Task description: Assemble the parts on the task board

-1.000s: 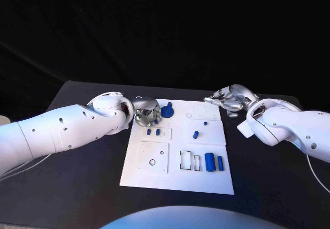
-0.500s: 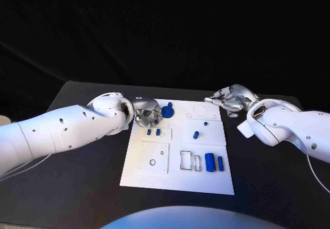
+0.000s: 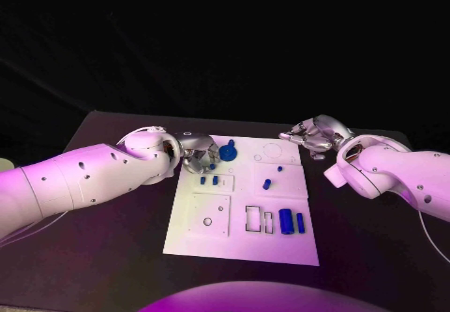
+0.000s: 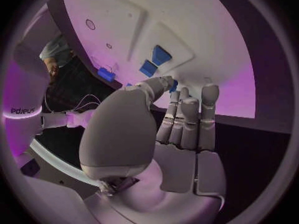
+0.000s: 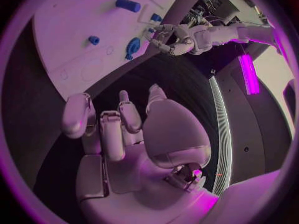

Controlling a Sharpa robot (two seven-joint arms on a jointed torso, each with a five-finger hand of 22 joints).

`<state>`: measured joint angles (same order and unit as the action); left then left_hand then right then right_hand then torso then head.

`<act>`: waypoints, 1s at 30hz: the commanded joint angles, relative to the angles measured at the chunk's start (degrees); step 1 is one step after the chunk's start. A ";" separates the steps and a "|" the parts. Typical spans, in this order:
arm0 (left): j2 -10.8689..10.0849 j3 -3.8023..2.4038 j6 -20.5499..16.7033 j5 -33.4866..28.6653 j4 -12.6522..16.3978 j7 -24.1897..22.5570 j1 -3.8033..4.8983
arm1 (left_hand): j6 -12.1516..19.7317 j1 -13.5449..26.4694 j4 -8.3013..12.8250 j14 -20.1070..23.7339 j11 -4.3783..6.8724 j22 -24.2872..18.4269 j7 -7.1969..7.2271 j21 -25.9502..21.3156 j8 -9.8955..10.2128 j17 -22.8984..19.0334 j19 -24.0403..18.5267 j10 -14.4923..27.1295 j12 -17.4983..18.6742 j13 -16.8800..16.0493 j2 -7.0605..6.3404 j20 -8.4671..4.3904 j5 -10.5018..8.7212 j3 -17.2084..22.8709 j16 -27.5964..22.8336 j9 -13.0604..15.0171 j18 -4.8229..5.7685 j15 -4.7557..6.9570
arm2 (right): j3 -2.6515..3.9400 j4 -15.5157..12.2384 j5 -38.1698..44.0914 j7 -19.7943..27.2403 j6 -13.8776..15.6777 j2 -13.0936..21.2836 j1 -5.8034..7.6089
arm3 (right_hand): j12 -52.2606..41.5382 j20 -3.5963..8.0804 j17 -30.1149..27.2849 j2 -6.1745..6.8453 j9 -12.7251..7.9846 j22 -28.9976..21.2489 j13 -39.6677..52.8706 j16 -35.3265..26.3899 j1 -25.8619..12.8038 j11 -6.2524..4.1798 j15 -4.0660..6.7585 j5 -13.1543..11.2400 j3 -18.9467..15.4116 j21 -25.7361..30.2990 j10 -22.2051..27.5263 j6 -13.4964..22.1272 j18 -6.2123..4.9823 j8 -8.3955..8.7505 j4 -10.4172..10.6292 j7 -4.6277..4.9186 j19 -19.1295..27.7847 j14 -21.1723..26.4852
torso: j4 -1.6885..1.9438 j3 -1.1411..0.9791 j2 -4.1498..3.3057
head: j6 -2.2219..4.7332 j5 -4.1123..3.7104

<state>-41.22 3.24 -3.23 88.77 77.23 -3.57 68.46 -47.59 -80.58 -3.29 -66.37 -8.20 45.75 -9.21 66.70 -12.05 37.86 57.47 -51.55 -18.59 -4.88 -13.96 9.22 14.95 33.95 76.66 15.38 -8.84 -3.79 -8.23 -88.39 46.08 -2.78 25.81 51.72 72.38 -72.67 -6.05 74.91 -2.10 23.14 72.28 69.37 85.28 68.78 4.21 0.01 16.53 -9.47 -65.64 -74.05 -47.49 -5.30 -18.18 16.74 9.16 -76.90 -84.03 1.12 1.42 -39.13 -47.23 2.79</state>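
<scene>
We judge the left hand (image 3: 199,153), whose grip we cannot tell, may knock the round part (image 3: 229,153); the right hand (image 3: 314,137) holds nothing.

One marking can be partly read: in the left wrist view, small dark letters stand on the white band (image 4: 25,112) at the edge of the circle, something like "sharpa" upside down, too small and bent to tell for sure. No other text, label or number can be read.
</scene>
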 commanded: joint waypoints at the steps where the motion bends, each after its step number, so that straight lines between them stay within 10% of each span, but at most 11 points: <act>1: -0.48 -0.05 -0.76 -0.28 0.50 -0.02 0.00 | 0.90 0.19 -0.08 1.60 -0.35 -1.17 0.29 -0.85 0.59 -2.67 -1.07 1.75 0.37 0.21 -0.43 0.27 -0.17 -1.08 -0.73 -0.25 -0.98 -0.34 | 0.01 0.28 0.49 0.36 0.02 0.02 -0.03 | 4.18 0.02 2.12 -0.63 -0.11 -1.29 -4.61 -1.04 0.47 -0.07 0.04 0.17 -1.01 2.02 3.55 0.33 -0.89 -0.32 0.03 -0.30 1.16 -2.81 | -0.03 0.04 0.05 | 0.09 -0.04; 10: -3.27 -0.86 -1.25 -1.41 2.31 0.29 0.02 | 1.75 -0.55 -0.50 4.09 -0.82 -3.29 0.48 -2.44 1.23 -7.06 -2.67 4.48 0.02 0.42 -0.03 0.74 -0.04 -4.03 -1.74 -0.57 -1.34 -0.78 | 0.00 0.94 1.08 0.25 -0.14 0.17 -0.04 | 20.49 0.13 -1.73 -0.95 -0.22 -4.38 -22.86 -3.65 3.83 -0.14 0.14 0.18 -3.29 7.11 14.80 0.71 -1.68 -0.93 -0.06 -0.34 3.01 -1.67 | 0.08 0.02 0.14 | 0.41 -0.22; 16: -5.99 -2.00 -2.83 -7.19 4.04 -0.28 0.06 | 0.47 -1.56 -0.61 4.75 -0.63 -4.14 -0.56 -2.96 0.67 -8.63 -3.10 3.88 -1.27 0.19 0.65 0.67 0.08 -4.29 -2.06 -0.44 -1.52 -0.61 | 0.00 1.35 7.25 0.11 -1.92 0.26 -0.10 | 33.14 0.50 -3.38 0.91 -0.79 -4.74 -33.70 -5.07 18.05 0.11 0.26 0.37 -0.31 8.41 18.24 0.48 -1.72 -0.88 -1.14 -0.14 2.64 -1.47 | 0.01 0.01 0.18 | 0.76 -0.15; 24: -10.78 -3.01 -9.49 -34.58 7.16 -7.34 0.14 | -2.44 -1.28 -1.60 7.11 -0.18 -7.25 -2.54 -6.07 -1.30 -13.42 -5.31 1.05 -4.10 0.04 0.08 -0.08 -0.02 -1.45 -6.47 -0.27 -1.86 0.04 | 0.00 0.78 24.44 -0.17 -6.85 0.47 -0.54 | 51.59 -0.33 -2.80 5.72 -2.91 -3.16 -50.27 -4.85 25.94 1.17 -0.73 -1.13 5.18 7.29 17.37 -1.95 -1.42 1.19 -0.07 0.39 1.88 -1.81 | -0.09 -0.04 0.15 | 1.25 -1.38; 30: -12.92 -3.13 -7.33 -63.30 8.41 -11.74 0.12 | -2.40 0.73 -3.30 6.75 0.52 -10.09 -2.25 -9.84 -2.00 -15.75 -4.85 -2.12 -7.71 -0.87 1.30 -0.36 -0.27 -2.05 -10.18 -0.36 -1.87 0.50 | -0.01 0.05 38.00 -1.51 -9.38 0.43 -1.35 | 56.19 -0.54 -3.49 8.36 -4.31 -3.09 -55.83 -5.34 28.08 1.32 -0.91 -1.74 8.67 7.96 16.82 -3.60 -1.59 3.20 -0.09 -0.08 2.41 -1.53 | -0.05 0.04 -0.02 | 1.90 -3.20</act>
<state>-54.11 0.15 -9.99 47.25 85.33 -10.29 68.55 -49.68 -79.97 -6.48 -59.41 -7.79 35.67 -11.66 56.85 -13.89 22.15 52.48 -53.31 -26.16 -5.64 -12.74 8.82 14.95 31.72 66.32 15.01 -9.74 -3.28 -8.22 -88.16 72.02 -3.23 20.22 52.21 71.14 -16.66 -6.49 71.48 5.93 18.86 69.14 13.70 80.23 97.01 4.92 -0.62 14.93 -0.86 -57.74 -57.80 -47.18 -6.19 -15.04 16.64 8.51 -74.67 -84.03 1.07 1.42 -39.05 -45.52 0.20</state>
